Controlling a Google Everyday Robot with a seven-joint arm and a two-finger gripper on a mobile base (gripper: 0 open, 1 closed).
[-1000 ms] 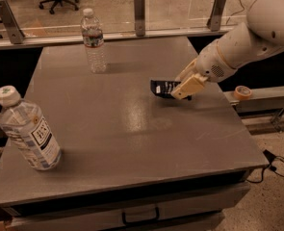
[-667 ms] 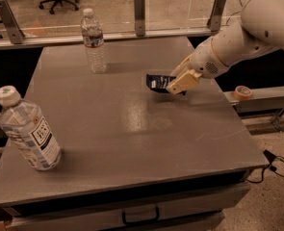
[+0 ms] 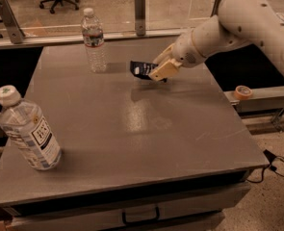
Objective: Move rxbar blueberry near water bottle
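Observation:
The rxbar blueberry (image 3: pixel 141 70), a small dark wrapper with white print, is held in my gripper (image 3: pixel 157 73) just above the grey table (image 3: pixel 132 129) near its back middle. The gripper is shut on the bar's right end, and the bar sticks out to the left. The water bottle (image 3: pixel 94 41), slim and clear with a white cap and a red-and-white band, stands upright at the back of the table, a short way left of the bar. My white arm (image 3: pixel 238 23) reaches in from the upper right.
A wider clear bottle (image 3: pixel 28 131) with a large white label stands upright at the front left of the table. A roll of tape (image 3: pixel 243 92) lies on a ledge at the right. A rail with posts (image 3: pixel 140 7) runs behind the table.
My gripper has carried the rxbar blueberry left and toward the back of the table, closer to the water bottle. Both bottles have stayed put.

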